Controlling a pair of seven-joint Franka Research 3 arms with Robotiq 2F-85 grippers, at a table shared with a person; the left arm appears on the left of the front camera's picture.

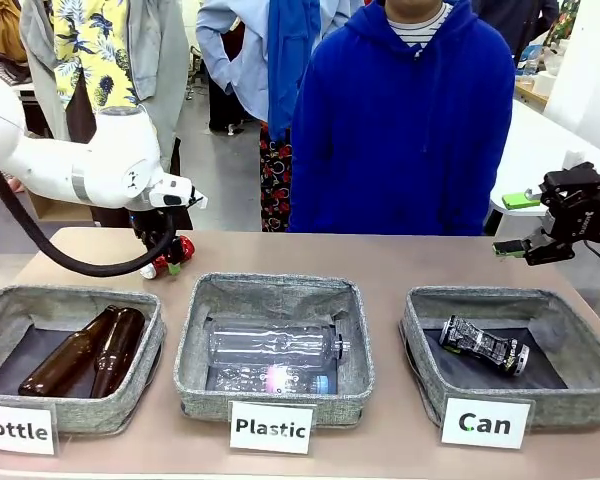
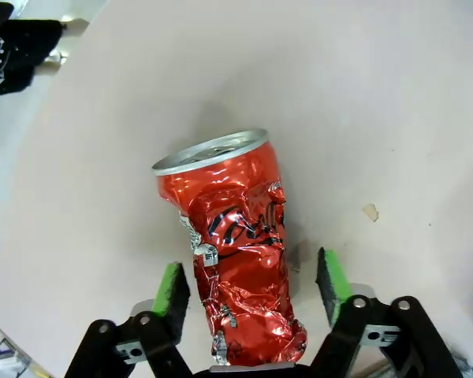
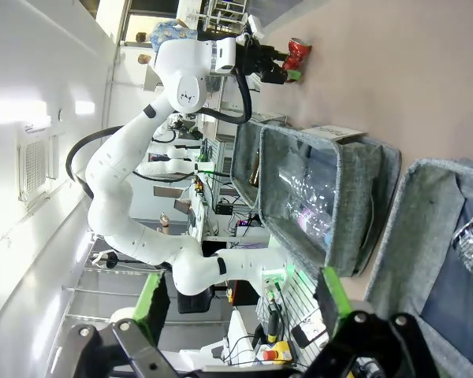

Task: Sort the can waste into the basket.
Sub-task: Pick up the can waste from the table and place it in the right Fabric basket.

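Observation:
A crushed red can lies on the tan table at the far left, behind the baskets. My left gripper is down over it. Its green pads stand on either side of the can; one is close to it and the other is a gap away, so the jaws are open. The black crushed can lies inside the grey basket labelled "Can" at the front right. My right gripper hovers open and empty above the table's right edge, behind that basket.
A "Plastic" basket with clear bottles stands in the front middle. A "Bottle" basket with two brown bottles is at the front left. A person in a blue hoodie stands at the far side. Bare table lies behind the baskets.

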